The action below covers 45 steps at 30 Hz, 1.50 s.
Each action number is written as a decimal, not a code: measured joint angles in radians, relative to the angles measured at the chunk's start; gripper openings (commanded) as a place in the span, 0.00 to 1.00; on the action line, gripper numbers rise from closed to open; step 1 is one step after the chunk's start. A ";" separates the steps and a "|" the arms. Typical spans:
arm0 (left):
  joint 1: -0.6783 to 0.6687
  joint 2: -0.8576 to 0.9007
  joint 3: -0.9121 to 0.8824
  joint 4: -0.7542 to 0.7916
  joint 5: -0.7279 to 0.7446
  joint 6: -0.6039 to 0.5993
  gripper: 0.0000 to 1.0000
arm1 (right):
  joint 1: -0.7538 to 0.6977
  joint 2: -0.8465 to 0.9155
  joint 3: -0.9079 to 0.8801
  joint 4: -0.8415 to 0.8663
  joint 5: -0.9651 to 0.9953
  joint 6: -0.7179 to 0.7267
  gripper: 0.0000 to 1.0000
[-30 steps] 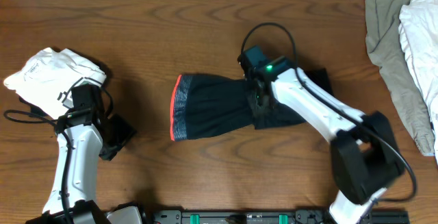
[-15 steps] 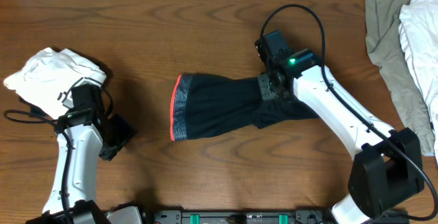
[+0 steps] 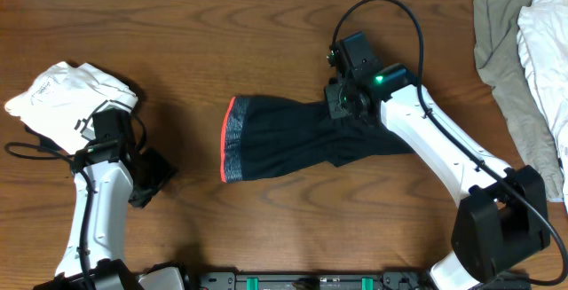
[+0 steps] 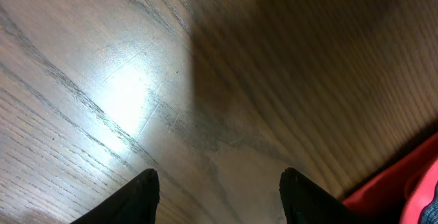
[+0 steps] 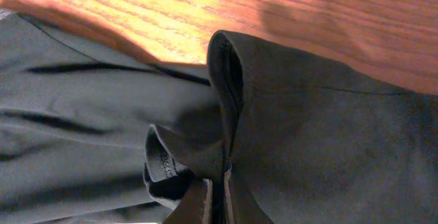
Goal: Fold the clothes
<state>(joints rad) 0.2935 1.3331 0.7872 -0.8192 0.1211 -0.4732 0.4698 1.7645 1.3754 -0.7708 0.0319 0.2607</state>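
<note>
The dark trousers (image 3: 284,139) lie at mid table, partly folded, with the grey waistband edged in red-orange (image 3: 229,139) at their left end. My right gripper (image 3: 342,105) is over their upper right part, shut on a pinched fold of the dark fabric (image 5: 226,148) that stands up between the fingers (image 5: 217,200). My left gripper (image 3: 151,179) hangs low over bare wood at the left, open and empty (image 4: 219,200). A red edge of cloth (image 4: 404,183) shows at the right of the left wrist view.
A white shirt (image 3: 67,99) lies crumpled at the far left beside my left arm. A heap of grey-beige and white garments (image 3: 524,59) fills the right back corner. The table's front edge carries a dark rail (image 3: 311,281).
My right gripper first moved right and back along the trousers with the fabric, then shifted slightly left. The left arm has not moved.
</note>
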 measured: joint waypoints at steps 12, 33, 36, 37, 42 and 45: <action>0.000 0.000 0.000 0.000 0.008 0.003 0.67 | 0.000 0.002 0.000 -0.082 -0.043 -0.027 0.63; -0.197 0.021 0.000 0.215 0.397 0.112 0.84 | 0.000 0.002 0.000 -0.177 -0.040 -0.038 0.64; -0.240 0.046 0.001 0.235 0.404 0.112 0.84 | 0.000 0.002 0.000 -0.187 -0.040 -0.038 0.63; -0.247 0.056 0.001 0.237 0.405 0.111 0.84 | 0.000 0.002 0.000 -0.190 -0.040 -0.038 0.63; -0.254 0.139 0.001 0.235 0.399 0.090 0.84 | 0.000 0.003 0.000 -0.198 -0.040 -0.038 0.63; -0.253 0.194 0.001 0.187 0.426 0.063 0.84 | 0.000 0.003 0.000 -0.203 -0.040 -0.038 0.63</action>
<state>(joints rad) 0.0402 1.5272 0.7879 -0.6323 0.5472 -0.4099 0.4698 1.7672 1.3754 -0.9733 -0.0082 0.2226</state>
